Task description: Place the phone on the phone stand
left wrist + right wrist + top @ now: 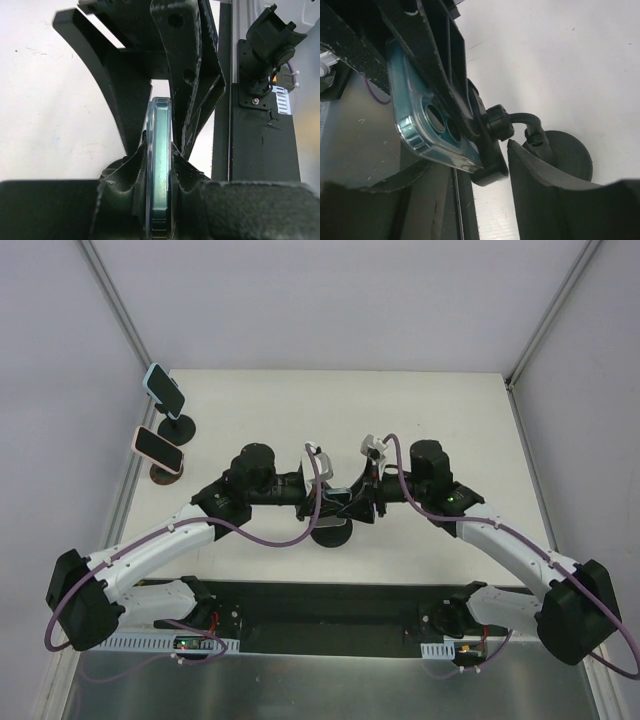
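Observation:
The phone [159, 165] is teal in a clear case and stands edge-on between my left gripper's [160, 200] pads, which are shut on it. In the right wrist view the phone's [422, 127] camera corner lies against the black cradle [487, 160] of the phone stand, whose ball joint [498, 123] and bent neck lead to a round base [572, 155]. My right gripper [465, 165] is open, with one finger [545, 195] beside the cradle's lower lip and the other below the phone's corner. From above, both grippers meet over the stand's base [330, 534].
Two more stands, each with a phone on it [165, 390] [158, 448], are at the table's far left edge. A black strip [330, 602] runs along the near edge between the arm bases. Grey walls close in both sides.

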Available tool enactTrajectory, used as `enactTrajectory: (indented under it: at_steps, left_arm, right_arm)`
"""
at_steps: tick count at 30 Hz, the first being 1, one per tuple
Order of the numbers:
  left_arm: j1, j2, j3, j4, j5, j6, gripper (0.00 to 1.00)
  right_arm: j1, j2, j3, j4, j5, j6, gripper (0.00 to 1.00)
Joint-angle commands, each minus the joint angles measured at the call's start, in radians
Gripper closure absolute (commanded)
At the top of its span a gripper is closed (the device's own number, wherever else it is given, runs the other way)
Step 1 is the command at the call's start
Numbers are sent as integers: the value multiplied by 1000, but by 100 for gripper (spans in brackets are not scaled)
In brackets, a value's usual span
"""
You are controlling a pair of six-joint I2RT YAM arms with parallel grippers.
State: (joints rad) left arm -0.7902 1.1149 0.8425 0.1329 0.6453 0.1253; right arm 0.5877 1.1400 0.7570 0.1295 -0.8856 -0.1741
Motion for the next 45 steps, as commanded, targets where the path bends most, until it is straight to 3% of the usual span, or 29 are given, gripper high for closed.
enactTrajectory:
  at_steps: [1,3,5,6,7,9,11,17,18,20,24,29,34,39,45]
  left_arm:
    - [-11,-13,-25,101,-14,-41,100]
    - [-11,-44,-60,201,-94,-76,100]
    - [-11,-65,-97,234,-172,-90,100]
    - [-11,-91,-105,237,-196,-90,100]
    - [-12,-108,-118,232,-225,-90,100]
    - [-11,-169,-128,183,-329,-90,100]
    - [-11,-219,-132,136,-403,-92,100]
    - [-7,-389,-68,-157,-916,-107,100]
    - [5,-391,-30,-195,-1019,-104,100]
    - [98,-386,16,-340,-1058,-124,100]
    - [359,-489,6,-374,-945,-194,100]
    - [563,-634,-98,-236,-931,-84,100]
    - [783,-635,-203,-136,-779,-1,100]
    - [1098,-535,-203,-98,-357,-61,100]
    - [1174,-440,-137,-118,-219,56,100]
  right_arm:
    - [21,20,5,87,-53,4,52]
    - [24,23,-2,87,-49,27,46]
    - [34,-3,-16,87,38,36,31]
    - [37,-20,-27,90,78,41,17]
    - [38,-60,-60,100,170,67,9]
    - [37,-107,-119,195,226,99,0]
    - [37,-175,-195,269,309,133,4]
    - [38,-293,-294,298,451,170,4]
    - [38,-298,-300,298,459,171,4]
    - [35,-286,-308,297,438,165,4]
    - [35,-273,-314,301,384,171,4]
    - [37,-305,-334,323,358,202,4]
    - [49,-359,-363,340,346,228,4]
    - [90,-430,-387,318,381,203,4]
    - [190,-453,-384,298,424,180,4]
